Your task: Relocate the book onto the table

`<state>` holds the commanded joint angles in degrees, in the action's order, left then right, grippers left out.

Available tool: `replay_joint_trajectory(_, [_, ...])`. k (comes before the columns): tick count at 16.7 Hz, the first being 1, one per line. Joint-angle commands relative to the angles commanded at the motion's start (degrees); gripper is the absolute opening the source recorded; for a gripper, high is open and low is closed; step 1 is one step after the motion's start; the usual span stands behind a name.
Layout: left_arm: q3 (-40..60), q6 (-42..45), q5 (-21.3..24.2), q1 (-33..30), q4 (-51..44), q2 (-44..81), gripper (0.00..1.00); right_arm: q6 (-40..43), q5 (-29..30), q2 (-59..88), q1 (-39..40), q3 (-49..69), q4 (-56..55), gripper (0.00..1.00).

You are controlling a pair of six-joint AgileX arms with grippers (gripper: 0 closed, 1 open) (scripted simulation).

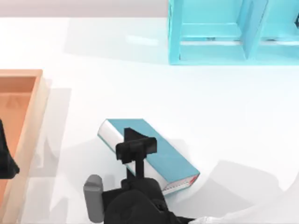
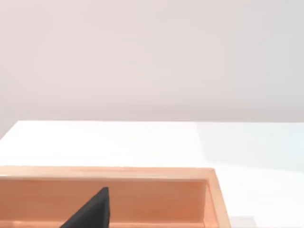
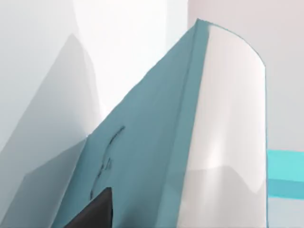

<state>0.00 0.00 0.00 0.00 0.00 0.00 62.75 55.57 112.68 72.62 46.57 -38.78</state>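
Observation:
The teal-blue book (image 1: 163, 154) lies slanted low over the white table (image 1: 140, 88), near the front middle, white page edges to the left and red trim at its right end. My right gripper (image 1: 136, 147) reaches in from the front edge and is shut on the book across its middle. Close up in the right wrist view, the book (image 3: 142, 156) shows its teal cover and white side, with one dark fingertip (image 3: 95, 211) on the cover. The other finger is hidden. My left gripper (image 1: 5, 158) is parked over the tray at the left edge.
A wooden orange-brown tray (image 1: 23, 107) lies along the left side, its rim (image 2: 142, 173) below the left gripper. A light blue shelf unit (image 1: 233, 32) stands at the back right. Bare table stretches between shelf and book.

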Motion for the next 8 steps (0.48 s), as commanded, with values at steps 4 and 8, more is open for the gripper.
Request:
replay_joint_trajectory(4, [0.0,0.0,0.0,0.0,0.0,0.0,1.0,-2.1,1.1,-0.2,2.1,0.7,1.9,1.0])
replay_joint_trajectory(8, [0.0,0.0,0.0,0.0,0.0,0.0,1.0,-13.2,5.3,-1.3,11.9,3.3,12.4,1.0])
